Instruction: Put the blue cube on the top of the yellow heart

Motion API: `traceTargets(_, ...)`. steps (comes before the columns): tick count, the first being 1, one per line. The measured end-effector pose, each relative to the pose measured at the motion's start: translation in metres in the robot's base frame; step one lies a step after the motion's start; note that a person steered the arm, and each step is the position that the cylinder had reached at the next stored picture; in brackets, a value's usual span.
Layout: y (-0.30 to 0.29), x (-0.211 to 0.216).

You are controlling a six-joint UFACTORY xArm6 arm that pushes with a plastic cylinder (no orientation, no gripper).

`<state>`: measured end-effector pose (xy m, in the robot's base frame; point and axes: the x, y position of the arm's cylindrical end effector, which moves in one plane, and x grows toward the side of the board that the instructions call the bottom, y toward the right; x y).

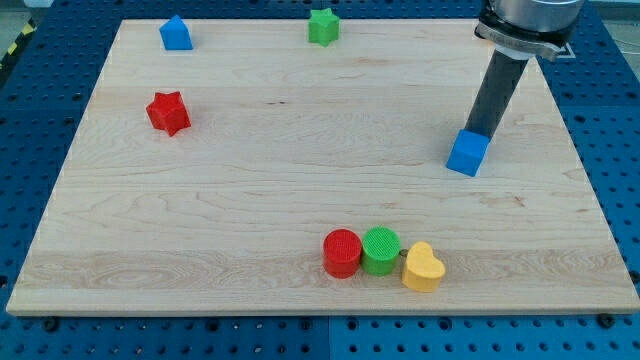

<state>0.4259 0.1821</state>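
The blue cube [467, 153] lies at the view's right on the wooden board [300, 150]. My tip [479, 132] touches the cube's upper edge, just above it, with the dark rod rising toward the view's top right. The yellow heart [422, 267] lies near the board's bottom edge, below and a little left of the cube, well apart from it. The heart sits at the right end of a row of three blocks.
A red cylinder [341, 252] and a green cylinder [380, 249] stand touching, just left of the heart. A red star [168, 112] lies at the left. A second blue block [176, 33] and a green star [323, 26] lie along the top edge.
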Motion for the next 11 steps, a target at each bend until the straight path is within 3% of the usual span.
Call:
traceTargets(3,-0.017,0.016)
traceTargets(8,-0.037,0.106)
traceTargets(11,-0.037,0.105)
